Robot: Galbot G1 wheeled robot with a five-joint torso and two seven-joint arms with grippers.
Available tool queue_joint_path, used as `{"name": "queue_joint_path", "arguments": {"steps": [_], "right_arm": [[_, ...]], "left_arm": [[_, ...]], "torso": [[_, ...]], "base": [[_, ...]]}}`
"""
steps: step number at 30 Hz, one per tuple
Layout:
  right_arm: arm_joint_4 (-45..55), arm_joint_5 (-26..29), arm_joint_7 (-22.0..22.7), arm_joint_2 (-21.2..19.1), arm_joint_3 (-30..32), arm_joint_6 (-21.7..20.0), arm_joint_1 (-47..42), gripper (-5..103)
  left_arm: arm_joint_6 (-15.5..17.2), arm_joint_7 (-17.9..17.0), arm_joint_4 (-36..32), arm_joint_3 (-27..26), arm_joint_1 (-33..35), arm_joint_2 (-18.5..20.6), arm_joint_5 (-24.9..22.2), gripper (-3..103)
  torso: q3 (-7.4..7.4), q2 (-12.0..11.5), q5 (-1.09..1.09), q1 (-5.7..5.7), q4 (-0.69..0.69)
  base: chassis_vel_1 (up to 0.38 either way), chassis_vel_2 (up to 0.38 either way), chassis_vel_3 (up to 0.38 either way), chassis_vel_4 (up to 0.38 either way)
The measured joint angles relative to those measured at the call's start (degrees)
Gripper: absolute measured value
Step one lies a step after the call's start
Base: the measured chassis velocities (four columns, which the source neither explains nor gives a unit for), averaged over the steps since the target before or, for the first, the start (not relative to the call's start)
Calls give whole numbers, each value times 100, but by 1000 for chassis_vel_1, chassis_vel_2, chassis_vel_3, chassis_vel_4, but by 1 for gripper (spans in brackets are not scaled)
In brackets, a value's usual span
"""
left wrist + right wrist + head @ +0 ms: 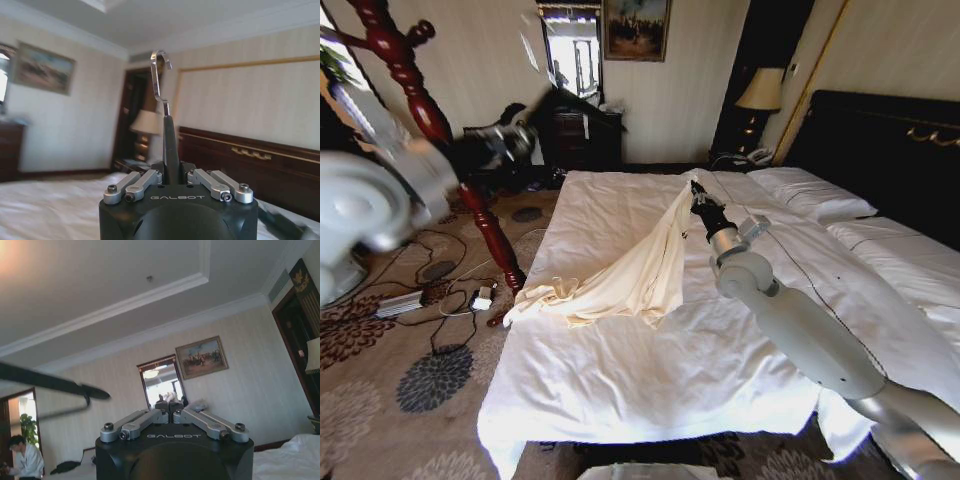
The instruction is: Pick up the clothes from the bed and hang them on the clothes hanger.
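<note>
The cream clothes [640, 270] hang in a long fold over the bed [670, 380]. Their top corner is lifted above the duvet while the lower end trails toward the bed's left edge. My right gripper [698, 203] is shut on that top corner, and a bit of pale cloth [170, 397] shows between its fingers. My left gripper [518, 138] is raised to the left of the bed, holding the neck of the clothes hanger [170, 145]. The hanger's silver hook [159, 75] points up. One black hanger arm [50, 381] crosses the right wrist view.
A red-brown wooden coat stand [425, 100] rises at the left, its foot near the bed's corner. Cables and a power strip [405, 300] lie on the patterned carpet. White pillows lie by the headboard on the right. A lamp [761, 90] and a dark cabinet [585, 135] stand by the far wall.
</note>
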Motion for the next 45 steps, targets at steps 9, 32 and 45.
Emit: {"name": "queue_joint_path", "arguments": {"steps": [9,32,45], "right_arm": [[213,453,-108,-323,138,390,-58,0],[-83,159,-141,-419,45,447,-58,0],[204,225,-510,-516,27,711,12,0]], "left_arm": [[118,-102,-971,-575,1981,-382,830,16],[367,-203,-1591,-1401,3154,-739,1521,16],[367,25,-1144,-846,2920,-1159,1946,16]], "torso": [[0,0,1,0,3],[1,-1,-1,1,3],[1,-1,0,1,2]], "base": [[0,0,0,0],[0,0,0,0],[0,0,0,0]]}}
